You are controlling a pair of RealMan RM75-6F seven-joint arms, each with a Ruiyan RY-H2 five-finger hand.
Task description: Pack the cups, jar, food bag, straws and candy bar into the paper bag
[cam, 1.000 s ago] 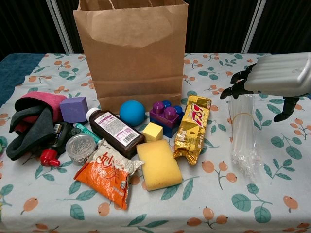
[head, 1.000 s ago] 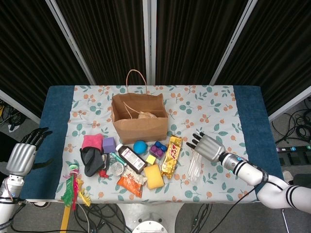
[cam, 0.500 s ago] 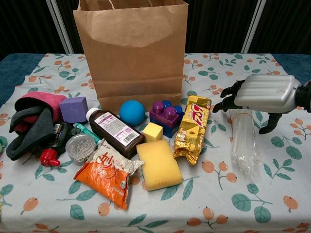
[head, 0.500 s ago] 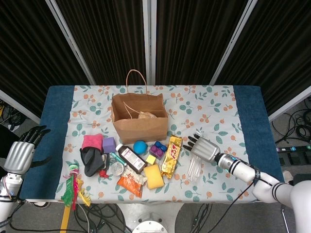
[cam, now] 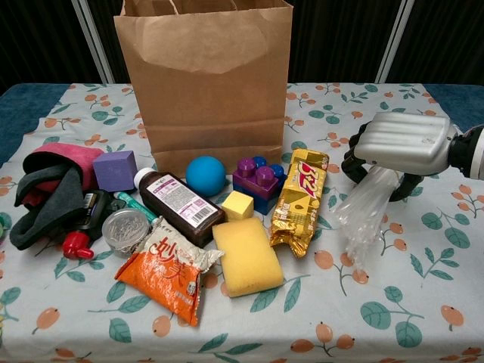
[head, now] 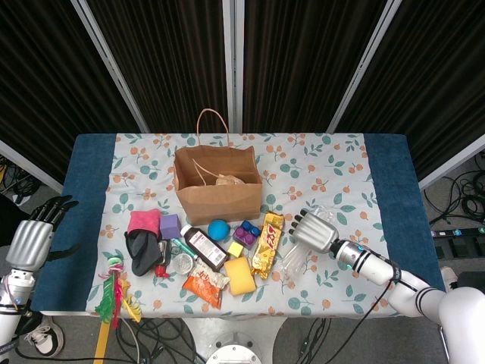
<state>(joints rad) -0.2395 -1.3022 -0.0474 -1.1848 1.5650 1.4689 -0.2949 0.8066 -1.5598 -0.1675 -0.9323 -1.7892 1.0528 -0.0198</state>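
The right hand (cam: 401, 145) has its fingers curled round the top of the straws (cam: 363, 215), a clear plastic bundle whose free end slants down to the tablecloth (cam: 423, 302) just right of the candy bar (cam: 299, 200). The straws look very light, slick in their wrap and easily crushed or kinked, so a gentle hold near the middle would likely balance them better than this end hold. How firmly the fingers close is hard to tell, since the hand's back hides them. The food bag (cam: 168, 276) lies at the near edge, soft and crinkly. The left hand (head: 32, 241) hangs spread and empty off the table's left side. Behind the clutter the paper bag (cam: 206, 79) stands upright with its mouth open, on a flowered cloth before dark curtains (head: 303, 61).
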